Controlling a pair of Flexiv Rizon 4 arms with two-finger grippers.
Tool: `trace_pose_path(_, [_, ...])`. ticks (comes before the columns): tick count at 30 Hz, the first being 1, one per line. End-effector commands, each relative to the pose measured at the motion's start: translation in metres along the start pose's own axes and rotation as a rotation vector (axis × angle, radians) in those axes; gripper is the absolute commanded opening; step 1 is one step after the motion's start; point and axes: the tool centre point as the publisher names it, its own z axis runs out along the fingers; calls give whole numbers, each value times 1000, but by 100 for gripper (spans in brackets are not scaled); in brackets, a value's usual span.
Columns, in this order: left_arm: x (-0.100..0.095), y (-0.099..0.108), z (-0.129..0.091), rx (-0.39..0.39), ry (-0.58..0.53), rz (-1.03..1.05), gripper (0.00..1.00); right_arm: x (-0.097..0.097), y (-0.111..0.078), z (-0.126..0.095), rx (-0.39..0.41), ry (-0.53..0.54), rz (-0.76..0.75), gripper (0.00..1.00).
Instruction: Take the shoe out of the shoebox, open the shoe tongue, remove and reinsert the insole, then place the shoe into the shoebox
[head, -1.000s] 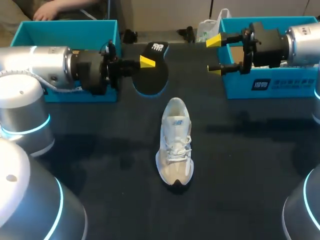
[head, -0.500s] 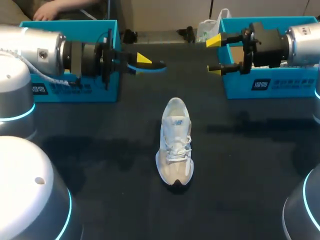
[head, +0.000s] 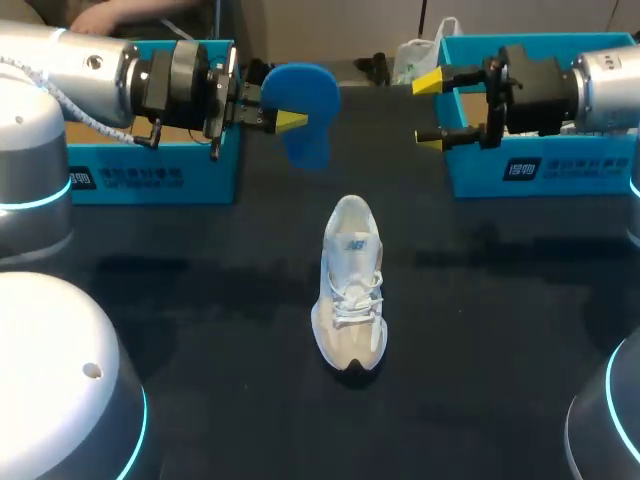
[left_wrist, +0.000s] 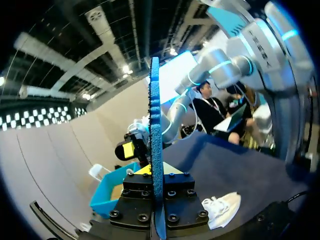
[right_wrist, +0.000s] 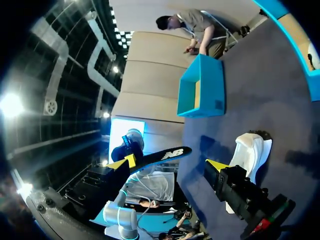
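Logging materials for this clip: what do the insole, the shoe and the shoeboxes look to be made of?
The insole: likely foam, with a matte blue underside and a pebbled edge in the left wrist view. The shoe: seemingly a mesh or knit fabric upper in white and beige, with woven laces. The shoeboxes: probably cardboard, matte teal outside and plain brown inside.

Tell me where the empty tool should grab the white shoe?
Probably the heel rim of the shoe, from above. It stands upright on its sole with the opening facing up, so the open right tool could pinch that thin edge.
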Motion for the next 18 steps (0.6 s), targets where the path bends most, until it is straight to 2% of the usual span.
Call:
trace_pose_path(1, [-5, 2, 1, 76, 86, -799, 0, 0, 0, 1, -1, -1, 0, 100])
trace_pose_path(16, [-5, 2, 1, 76, 86, -799, 0, 0, 0, 1, -1, -1, 0, 100])
trace_pose_path(18, [-2, 8, 1, 76, 75, -895, 0, 0, 0, 1, -1, -1, 0, 100])
